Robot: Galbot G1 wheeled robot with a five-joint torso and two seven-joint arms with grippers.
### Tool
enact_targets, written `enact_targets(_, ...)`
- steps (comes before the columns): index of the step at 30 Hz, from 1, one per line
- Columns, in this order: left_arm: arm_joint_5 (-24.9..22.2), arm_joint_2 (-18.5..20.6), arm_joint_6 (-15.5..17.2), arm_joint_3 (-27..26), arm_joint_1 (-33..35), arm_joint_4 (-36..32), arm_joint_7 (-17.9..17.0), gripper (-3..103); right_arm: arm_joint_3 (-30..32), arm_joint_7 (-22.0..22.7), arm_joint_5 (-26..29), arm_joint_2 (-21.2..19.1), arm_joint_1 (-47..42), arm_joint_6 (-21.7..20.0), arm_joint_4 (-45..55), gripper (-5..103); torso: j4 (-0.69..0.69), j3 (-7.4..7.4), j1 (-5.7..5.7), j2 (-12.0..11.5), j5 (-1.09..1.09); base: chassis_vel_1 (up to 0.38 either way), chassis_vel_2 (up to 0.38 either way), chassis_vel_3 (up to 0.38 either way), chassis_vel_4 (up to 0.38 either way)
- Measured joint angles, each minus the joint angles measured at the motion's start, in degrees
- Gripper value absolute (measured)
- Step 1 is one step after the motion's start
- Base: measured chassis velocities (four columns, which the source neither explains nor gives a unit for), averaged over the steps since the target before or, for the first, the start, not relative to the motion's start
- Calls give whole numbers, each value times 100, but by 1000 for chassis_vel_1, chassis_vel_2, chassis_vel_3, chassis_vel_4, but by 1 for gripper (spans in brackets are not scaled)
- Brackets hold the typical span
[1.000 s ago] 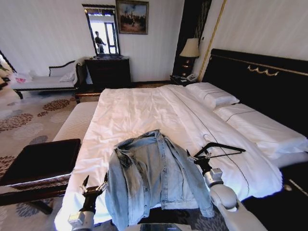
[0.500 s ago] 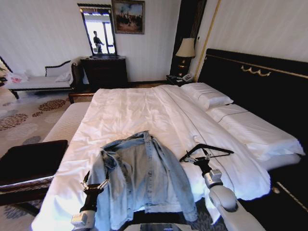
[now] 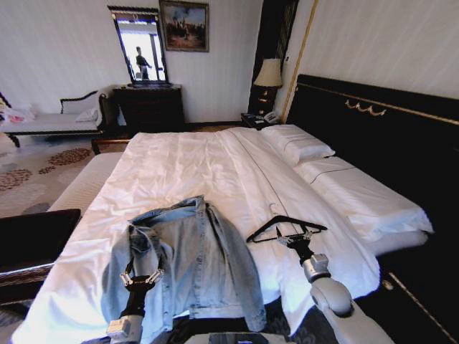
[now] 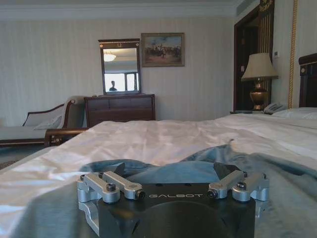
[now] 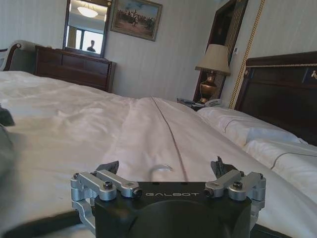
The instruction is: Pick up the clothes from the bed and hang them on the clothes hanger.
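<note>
The bed [image 3: 201,165] takes up the middle of the head view, a very wide slab of smooth white duvet with soft creases and one thin dark seam running up toward the pillows [image 3: 297,142] at upper right. Behind them stands a tall black headboard [image 3: 380,136] with gold trim. The duvet's near edge drops off along the bottom of the frame, and a broad stretch of bare white cloth lies open between the jacket and the pillows.

The denim jacket [image 3: 190,265], pale blue and faded, lies crumpled at lower left of centre, collar toward the middle of the bed, one sleeve trailing down to lower right. Its cloth is thick and folded in heavy ridges.

At far left a dark wooden bench [image 3: 32,240] stands beside the bed, and patterned carpet shows beyond it. A dark dresser [image 3: 150,106] with a mirror stands against the far wall at upper left.

The clothes hanger [image 3: 287,228], a thin black triangle with a small pale hook, rests flat on the duvet right of centre, close beside the jacket.

The left gripper [image 3: 142,274] sits at lower left with its fingers spread, over the jacket's near left part; in the left wrist view [image 4: 171,171] denim fills the gap ahead of the jaws, which hold nothing. The right gripper [image 3: 292,235] hangs at the hanger's near bar, also spread wide with nothing between its fingers; the right wrist view [image 5: 167,171] shows the hook loop just ahead.
</note>
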Motion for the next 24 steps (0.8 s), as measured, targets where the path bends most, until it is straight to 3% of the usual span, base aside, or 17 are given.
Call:
enact_targets(3, -14, 2, 25, 2, 1, -24, -13, 100, -65, 1, 73, -152, 40, 25, -25, 100, -1, 0, 0, 0, 2, -184, -176, 180, 154)
enact_targets(7, 3, -28, 24, 25, 58, -47, -24, 100, -348, -31, 308, -833, 425, -82, -150, 100, 0, 1, 1, -1, 3, -137, -111, 105, 81)
enact_targets(9, 9, -34, 18, 28, 71, -47, -24, 100, -397, -41, 355, -924, 487, -143, -166, 100, -1, 1, 1, 0, 3, 0, 0, 0, 0)
enact_targets(12, 13, -92, -94, 18, 151, -17, -28, 100, -1021, -143, 878, -1665, 1057, -763, -169, 100, 0, 0, 0, 0, -3, 0, 0, 0, 0)
enact_targets(13, 13, -92, -94, 18, 151, -17, -28, 100, -1021, -143, 878, -1665, 1057, -763, -169, 100, 0, 0, 0, 0, -3, 0, 0, 0, 0)
enact_targets(16, -29, -149, -206, -15, 189, 56, -24, 100, -1856, -336, 1465, -2365, 1986, -1299, -129, 100, 1, 0, 0, 0, -1, 0, 0, 0, 0)
enact_targets(17, -29, -149, -206, -15, 189, 56, -24, 100, -1856, -336, 1465, -2365, 1986, -1299, -129, 100, 1, 0, 0, 0, -1, 0, 0, 0, 0)
enact_targets(19, -29, -207, -278, -16, 214, 110, -7, 100, -3058, -622, 1964, -2984, 3277, -1806, -193, 100, 0, 0, 0, 0, 0, 0, 0, 0, 0)
enact_targets(20, -29, -207, -278, -16, 214, 110, -7, 100, -3058, -622, 1964, -2984, 3277, -1806, -193, 100, 0, 0, 0, 0, 0, 0, 0, 0, 0)
enact_targets(22, -12, -244, -303, 23, 215, 129, -3, 100, -3737, -1000, 2308, -3316, 4285, -2215, -283, 100, 4, 1, 1, -1, 3, 0, 0, 0, 0)
enact_targets(24, 19, -232, -303, 88, 176, 141, 2, 100, -4117, -1393, 2549, -3520, 4952, -2560, -388, 100, -1, 1, 1, 0, -5, 0, 0, 0, 0)
